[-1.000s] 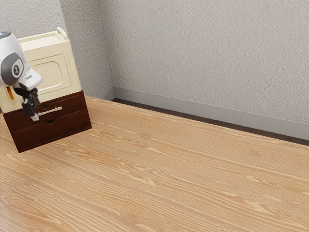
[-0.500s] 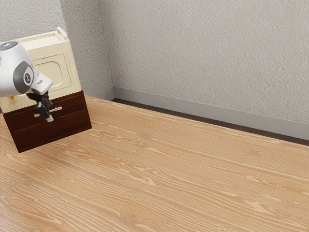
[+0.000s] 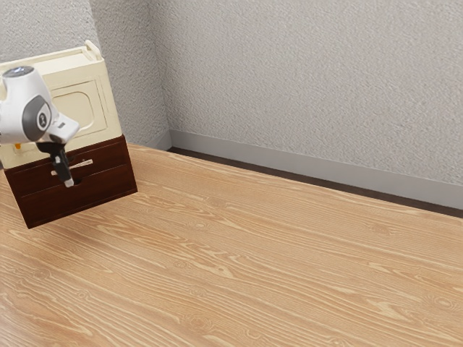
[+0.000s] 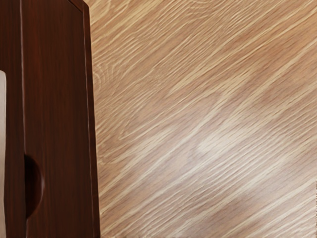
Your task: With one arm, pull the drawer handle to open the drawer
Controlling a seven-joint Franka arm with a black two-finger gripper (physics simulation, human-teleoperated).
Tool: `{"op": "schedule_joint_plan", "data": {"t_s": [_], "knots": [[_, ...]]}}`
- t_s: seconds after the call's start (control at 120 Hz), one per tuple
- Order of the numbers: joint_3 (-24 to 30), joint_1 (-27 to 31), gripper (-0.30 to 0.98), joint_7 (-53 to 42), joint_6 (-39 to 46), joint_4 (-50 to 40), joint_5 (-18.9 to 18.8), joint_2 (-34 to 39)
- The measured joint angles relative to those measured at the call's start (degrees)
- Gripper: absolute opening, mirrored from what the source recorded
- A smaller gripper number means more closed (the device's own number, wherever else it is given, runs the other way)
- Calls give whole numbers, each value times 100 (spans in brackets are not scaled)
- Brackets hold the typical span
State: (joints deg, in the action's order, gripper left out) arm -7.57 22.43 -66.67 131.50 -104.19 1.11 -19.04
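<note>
Upper drawer shut in the chest; handle near gripper. Clenched or released: can't tell. Approach looks mostly done; grip and pull remain.

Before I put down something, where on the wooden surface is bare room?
Bare tabletop spreads from the dark-brown drawer unit to the exterior view's right edge, with the grey baseboard beyond. It is crowded at the unit's front, where the pincer hangs by the pale handle.
</note>
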Motion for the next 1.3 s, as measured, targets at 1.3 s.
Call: {"op": "schedule_joint_plan", "data": {"t_s": [1.3], "knots": [[-1156,-1306,69,1123,1186,14,-431,-484]]}}
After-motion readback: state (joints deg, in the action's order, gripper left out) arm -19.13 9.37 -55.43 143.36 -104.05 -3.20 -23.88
